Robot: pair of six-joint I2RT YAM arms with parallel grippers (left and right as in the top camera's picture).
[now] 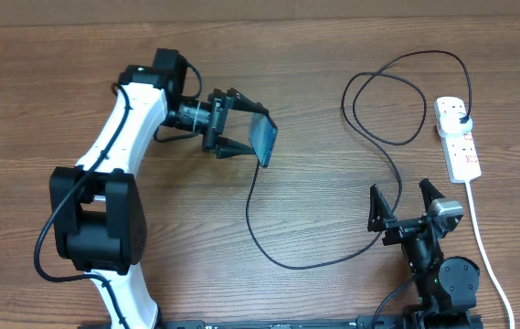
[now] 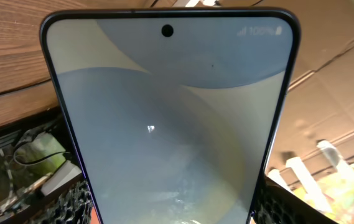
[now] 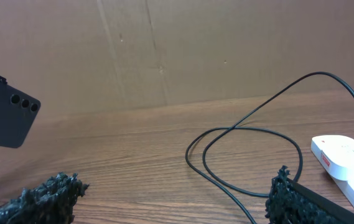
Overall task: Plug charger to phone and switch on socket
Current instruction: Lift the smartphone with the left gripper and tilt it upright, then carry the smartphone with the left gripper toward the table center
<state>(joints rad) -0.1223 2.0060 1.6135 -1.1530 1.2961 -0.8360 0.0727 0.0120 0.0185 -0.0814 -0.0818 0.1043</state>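
My left jaws (image 1: pixel 252 132) grip the phone (image 1: pixel 265 139) by its long edges, clear of the worktop (image 1: pixel 58 73). The left wrist view shows its lit screen, and only the right wrist view shows its back and lenses. The charger (image 1: pixel 310 267), not attached to the phone, crosses bare worktop and loops to the socket (image 1: pixel 458 146) near the right edge, its plug in. My right jaws (image 1: pixel 401 190) stand wide open and empty, near the white cord (image 1: pixel 483 247).

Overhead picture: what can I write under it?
Left gripper holds the phone up, charger loops over to the socket, right gripper sits open.
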